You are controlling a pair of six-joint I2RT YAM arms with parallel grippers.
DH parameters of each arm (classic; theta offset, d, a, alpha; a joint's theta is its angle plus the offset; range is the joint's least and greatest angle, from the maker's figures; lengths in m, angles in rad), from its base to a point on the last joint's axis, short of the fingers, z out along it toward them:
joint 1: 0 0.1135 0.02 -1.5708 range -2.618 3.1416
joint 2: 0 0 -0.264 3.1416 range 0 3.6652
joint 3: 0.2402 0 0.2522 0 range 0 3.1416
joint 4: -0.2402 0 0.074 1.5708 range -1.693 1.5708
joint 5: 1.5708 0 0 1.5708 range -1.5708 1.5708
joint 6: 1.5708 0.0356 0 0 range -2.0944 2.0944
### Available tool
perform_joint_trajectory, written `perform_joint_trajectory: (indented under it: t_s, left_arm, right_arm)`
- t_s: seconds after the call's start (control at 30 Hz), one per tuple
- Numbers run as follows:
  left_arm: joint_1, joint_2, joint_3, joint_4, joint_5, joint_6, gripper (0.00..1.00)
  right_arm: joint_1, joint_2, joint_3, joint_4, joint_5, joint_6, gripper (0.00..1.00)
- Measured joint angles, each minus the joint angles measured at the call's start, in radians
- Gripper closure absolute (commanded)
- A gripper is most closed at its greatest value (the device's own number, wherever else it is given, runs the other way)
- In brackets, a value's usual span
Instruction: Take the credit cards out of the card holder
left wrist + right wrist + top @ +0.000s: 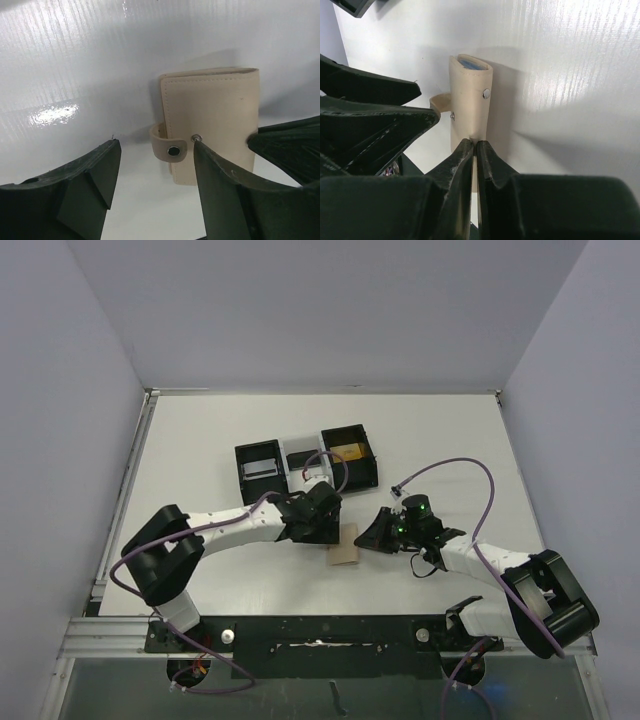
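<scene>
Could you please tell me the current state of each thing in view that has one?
card holder, strap unsnapped, one edge pinched by the right gripper
credit cards, inside the card holder, blue edge showing at its open end
left gripper, open, gripping nothing
right gripper, shut on the card holder

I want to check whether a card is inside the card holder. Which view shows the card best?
The right wrist view: a light blue card edge shows inside the card holder at its open end. The left wrist view shows only the holder's face and strap; the top view only a small tan patch.
</scene>
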Motion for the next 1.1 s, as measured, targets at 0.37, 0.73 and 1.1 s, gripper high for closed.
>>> perform_joint_trajectory:
  t_s: [0.37, 0.73, 1.1]
  left_arm:
    - [0.015, -0.016, 0.0, 0.004, 0.002, 0.026, 0.21]
    - [0.02, 0.042, 0.0, -0.015, 0.005, 0.026, 0.38]
    - [0.02, -0.014, -0.027, -0.04, -0.055, 0.011, 0.35]
  right_arm:
    - [0.0, 0.0, 0.0, -0.003, 0.004, 0.0, 0.95]
    - [0.0, 0.0, 0.003, -0.027, 0.018, -0.001, 0.95]
    - [0.0, 0.0, 0.005, -0.034, 0.019, -0.003, 0.95]
